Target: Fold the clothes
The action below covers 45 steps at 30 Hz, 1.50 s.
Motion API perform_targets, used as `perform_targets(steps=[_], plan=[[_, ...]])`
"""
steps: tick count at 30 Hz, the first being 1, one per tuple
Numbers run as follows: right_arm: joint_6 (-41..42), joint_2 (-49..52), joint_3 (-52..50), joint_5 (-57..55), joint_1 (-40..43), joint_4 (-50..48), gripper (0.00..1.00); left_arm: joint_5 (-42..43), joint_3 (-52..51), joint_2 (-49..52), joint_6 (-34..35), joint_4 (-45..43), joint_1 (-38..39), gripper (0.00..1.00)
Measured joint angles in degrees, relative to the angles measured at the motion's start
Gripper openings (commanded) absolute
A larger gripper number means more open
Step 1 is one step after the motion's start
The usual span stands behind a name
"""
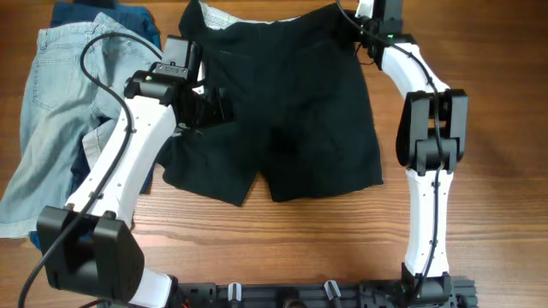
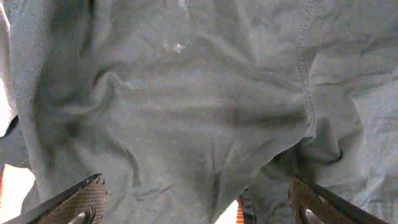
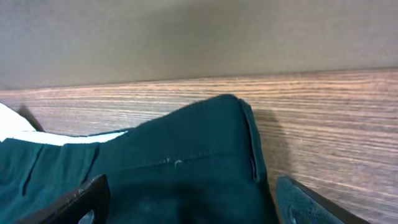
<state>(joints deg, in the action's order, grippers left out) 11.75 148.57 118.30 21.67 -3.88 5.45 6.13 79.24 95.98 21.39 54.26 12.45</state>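
The black shorts (image 1: 300, 111) lie spread flat on the tabletop (image 1: 479, 214) toward its far edge, waistband away from the arm bases and legs pointing toward the near edge, with pale lining (image 1: 227, 15) showing at the waist. Light-blue denim (image 1: 51, 111) lies crumpled along the left edge, a dark-blue piece (image 1: 137, 21) beyond it at the far left corner. The left claw (image 1: 214, 107) hangs over the shorts' left side, released, its fingers (image 2: 81, 196) wide apart above rumpled cloth (nothing pinched). The right claw (image 1: 364, 34) sits at the waistband's far right corner, also released, its fingers (image 3: 74, 202) straddling that corner.
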Motion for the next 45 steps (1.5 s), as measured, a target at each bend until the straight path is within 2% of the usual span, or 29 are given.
perform_targets(steps=[3, 6, 8, 9, 10, 13, 17, 21, 26, 30, 35, 37, 38, 39, 40, 41, 42, 45], plan=[[0.00, 0.94, 0.00, -0.04, 0.00, 0.92, 0.80, 0.00, 0.00, 0.00, 0.00, -0.02, 0.00, 0.94], [0.07, 1.44, 0.00, -0.24, 0.00, 1.55, 0.71, 0.00, 0.00, 0.00, 0.00, -0.02, 0.00, 0.94], [0.11, 1.44, 0.00, -0.92, 0.00, 1.86, 0.45, 0.02, 0.00, 0.00, 0.00, 0.00, 0.00, 0.94], [0.22, 1.44, 0.00, -1.22, 0.00, 2.23, 0.24, 0.00, 0.00, 0.00, 0.00, 0.02, 0.00, 0.94], [0.20, 1.44, 0.00, -1.46, 0.00, 2.47, 0.15, 0.00, 0.00, 0.00, 0.00, 0.04, 0.00, 0.94], [0.33, 1.44, 0.00, -2.01, 0.07, 4.66, 0.04, 0.00, 0.00, 0.00, 0.00, 0.20, 0.00, 0.94], [0.94, 1.42, 0.72, -2.64, 0.46, 8.57, 0.04, 0.00, 0.00, 0.00, 0.00, 0.20, 0.00, 0.94], [6.51, -0.44, 1.31, -3.39, 2.36, 17.22, 0.04, 0.00, 0.00, 0.00, 0.00, -0.07, 0.00, 0.93], [15.28, -5.35, 1.01, -11.72, 9.88, 34.10, 0.04, 0.02, 0.00, 0.00, 0.00, -1.73, 0.00, 0.93], [21.68, -11.63, 0.87, -22.56, 14.56, 46.82, 0.04, 0.02, 0.00, 0.00, 0.02, -2.89, 0.00, 0.93], [36.50, -17.68, 1.07, -36.11, 16.41, 67.82, 0.04, 1.01, 0.00, 0.00, 0.02, -4.15, 0.00, 0.94], [41.07, -17.66, 1.01, -38.71, 16.57, 71.32, 0.09, 1.29, 0.00, 0.00, 0.02, -4.52, 0.17, 0.94], [42.77, -17.66, 0.96, -39.63, 16.63, 71.97, 0.34, 1.33, 0.00, 0.00, 0.04, -4.68, 0.55, 0.94], [44.00, -17.66, 0.98, -40.24, 16.63, 72.19, 0.69, 1.38, 0.00, 0.00, 0.04, -4.76, 0.94, 0.94], [44.11, -17.66, 0.98, -40.39, 16.63, 72.52, 0.85, 1.49, 0.00, 0.00, 0.04, -4.94, 1.44, 0.95], [43.19, -17.66, 0.96, -40.35, 16.63, 72.57, 0.95, 1.51, 0.00, 0.00, 0.04, -5.03, 1.84, 0.95], [41.16, -17.66, 0.98, -39.87, 16.63, 72.32, 1.00, 1.51, 0.00, 0.00, 0.04, -5.03, 2.12, 0.95], [31.91, -17.66, 1.20, -36.37, 16.72, 71.76, 1.00, 1.70, 0.00, 0.00, 0.17, -5.86, 2.29, 0.96]])
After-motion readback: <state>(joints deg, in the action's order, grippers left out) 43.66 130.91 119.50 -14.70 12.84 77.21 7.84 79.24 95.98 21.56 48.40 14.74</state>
